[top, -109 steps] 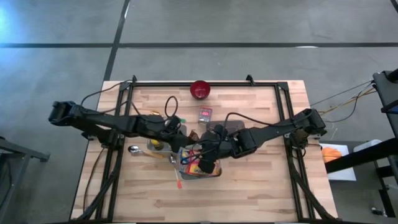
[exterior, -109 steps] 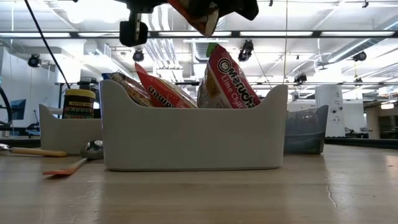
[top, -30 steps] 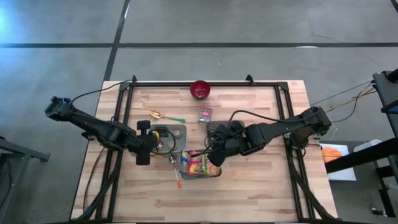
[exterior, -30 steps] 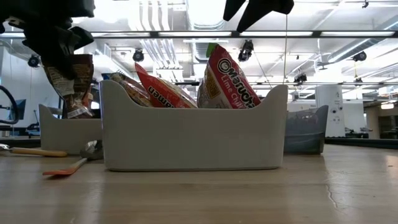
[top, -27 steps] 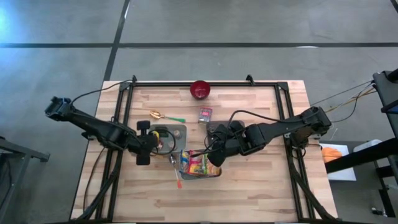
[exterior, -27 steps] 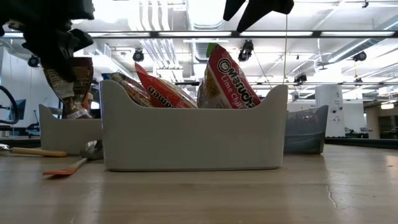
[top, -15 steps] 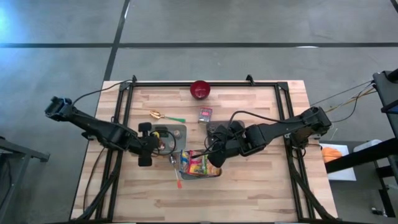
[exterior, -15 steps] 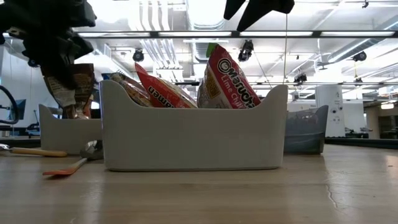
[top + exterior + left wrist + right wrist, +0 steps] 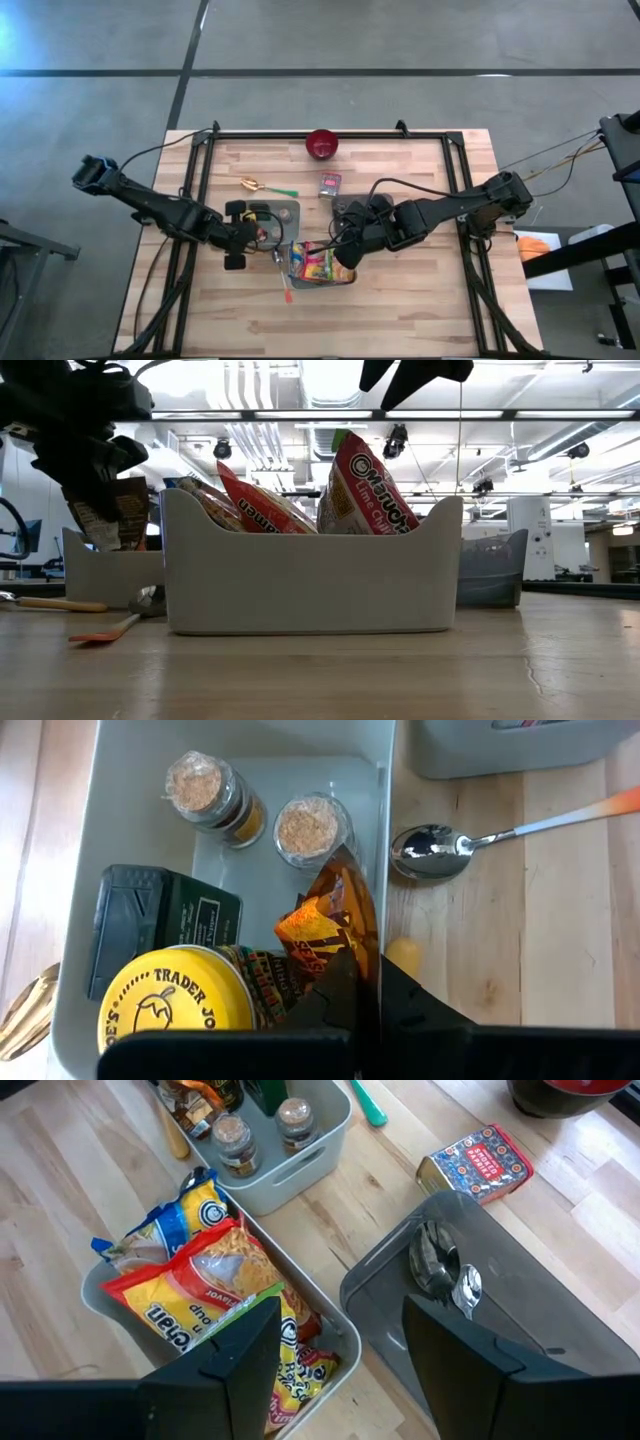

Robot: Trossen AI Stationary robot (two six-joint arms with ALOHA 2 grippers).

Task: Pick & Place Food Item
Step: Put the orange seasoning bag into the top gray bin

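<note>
We are holding a brown snack packet (image 9: 325,935) clenched in the left tool (image 9: 360,990), over the rim of the grey spice bin (image 9: 130,800). Right tool (image 9: 340,1345) is hanging released above the noodle bin (image 9: 330,1315). Risk: the packet is straddling the wall, so letting go may tip it onto the bench (image 9: 480,930) beside the spoon (image 9: 430,848).

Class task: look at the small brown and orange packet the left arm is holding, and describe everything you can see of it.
The packet is a small, crinkled sachet of glossy foil-like material, brown with orange and yellow print. The left gripper is shut on its edge, so it hangs upright from the dark fingers. It is over the light grey bin of spice jars, by the wall nearest the spoon, beside the yellow-lidded jar. Whether it touches the wall is unclear.
</note>
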